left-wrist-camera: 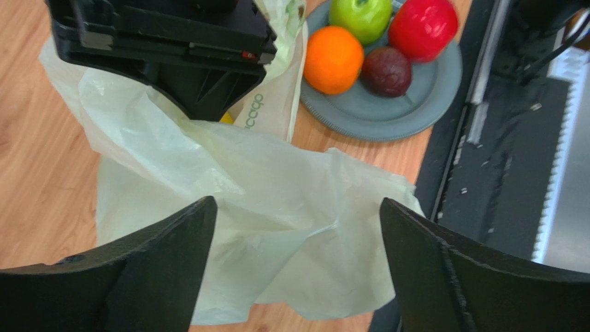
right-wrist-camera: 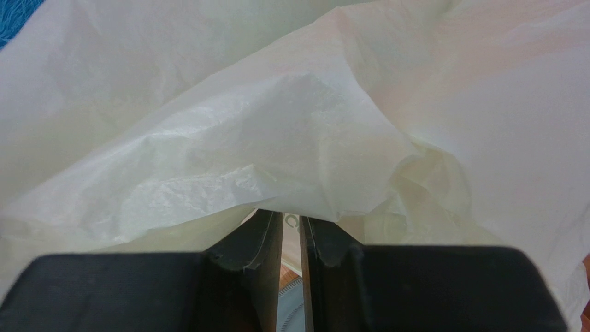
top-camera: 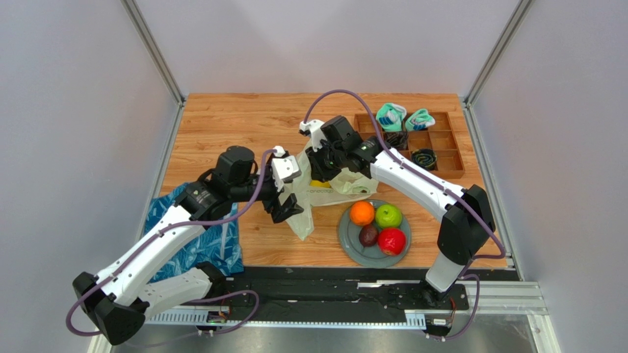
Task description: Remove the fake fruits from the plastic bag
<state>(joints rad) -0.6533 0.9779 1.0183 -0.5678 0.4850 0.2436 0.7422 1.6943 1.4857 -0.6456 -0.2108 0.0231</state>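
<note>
The pale plastic bag (top-camera: 328, 193) lies crumpled on the middle of the table, its top pulled up at my right gripper (top-camera: 322, 170). In the right wrist view that gripper (right-wrist-camera: 291, 218) has its jaws nearly together, with the tips buried under bag film (right-wrist-camera: 291, 138). My left gripper (left-wrist-camera: 296, 207) stands wide open just above the bag's near part (left-wrist-camera: 291, 228), holding nothing. A bit of yellow (top-camera: 318, 183) shows inside the bag. An orange (top-camera: 361, 213), a green apple (top-camera: 388, 216), a dark fruit (top-camera: 368, 235) and a red apple (top-camera: 391, 241) rest on a grey plate (top-camera: 346, 234).
A blue leaf-patterned bag (top-camera: 210, 246) lies at the near left under the left arm. A wooden compartment tray (top-camera: 444, 151) at the far right holds two rolled teal socks (top-camera: 391, 115) and some dark items. A black rail (top-camera: 332, 290) runs along the near edge.
</note>
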